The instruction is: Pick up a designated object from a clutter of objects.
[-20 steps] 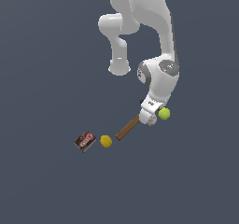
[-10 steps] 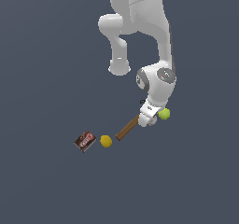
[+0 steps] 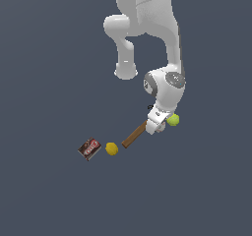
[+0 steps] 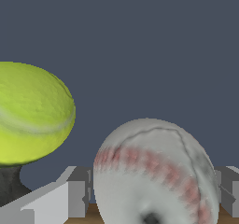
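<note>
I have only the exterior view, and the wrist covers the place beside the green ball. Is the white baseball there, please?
Observer: Yes. In the wrist view the baseball sits between the two fingers, one on each side.
Operator: Do the jaws press it?
Observer: I cannot tell; each finger stands very near its side.
Operator: Does the tennis ball touch it?
Observer: No, the tennis ball is apart, outside the jaws, with bare background between.

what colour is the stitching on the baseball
Red, on a white baseball; clearest in the wrist view.
</note>
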Tool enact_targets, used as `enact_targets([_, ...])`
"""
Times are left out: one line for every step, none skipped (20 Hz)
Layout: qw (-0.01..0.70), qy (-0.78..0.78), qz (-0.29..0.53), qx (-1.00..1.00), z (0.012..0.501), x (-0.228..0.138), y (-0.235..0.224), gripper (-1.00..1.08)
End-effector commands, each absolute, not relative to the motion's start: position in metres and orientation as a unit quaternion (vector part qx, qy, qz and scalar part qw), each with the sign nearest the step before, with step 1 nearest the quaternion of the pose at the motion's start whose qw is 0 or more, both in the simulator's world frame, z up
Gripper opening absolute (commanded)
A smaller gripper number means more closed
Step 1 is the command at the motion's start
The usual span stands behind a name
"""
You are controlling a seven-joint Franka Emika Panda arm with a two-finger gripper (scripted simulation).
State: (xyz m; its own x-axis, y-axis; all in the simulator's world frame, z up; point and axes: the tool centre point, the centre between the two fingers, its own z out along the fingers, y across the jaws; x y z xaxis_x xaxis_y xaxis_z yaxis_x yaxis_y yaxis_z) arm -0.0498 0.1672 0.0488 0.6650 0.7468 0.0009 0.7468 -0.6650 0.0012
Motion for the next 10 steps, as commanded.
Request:
enact_targets([0.0,0.409,0.001,0.912,0.049,-0.05,0.167,-1.0])
enact_targets([0.0,0.409,0.001,0.912,0.049,-0.05,0.167,-1.0])
enact_targets([0.0,0.409,0.001,0.912,0.05,-0.049,0.167,-1.0])
enact_targets([0.0,0.409,0.001,0.912,0.051,-0.049,0.167,-1.0])
enact_targets([0.0,0.409,0.001,0.912,0.053,-0.048,0.166,-1.0])
enact_targets([0.0,0.409,0.001,0.912,0.055,-0.047,0.165,-1.0])
enact_targets([0.0,0.409,0.001,0.912,0.058,-0.046,0.164,-1.0])
enact_targets([0.0,0.409,0.001,0.912,0.061,-0.044,0.163,-1.0])
enact_targets([0.0,0.409,0.001,0.912,0.065,-0.043,0.162,-1.0])
enact_targets([0.0,0.409,0.001,0.912,0.07,-0.041,0.161,-1.0])
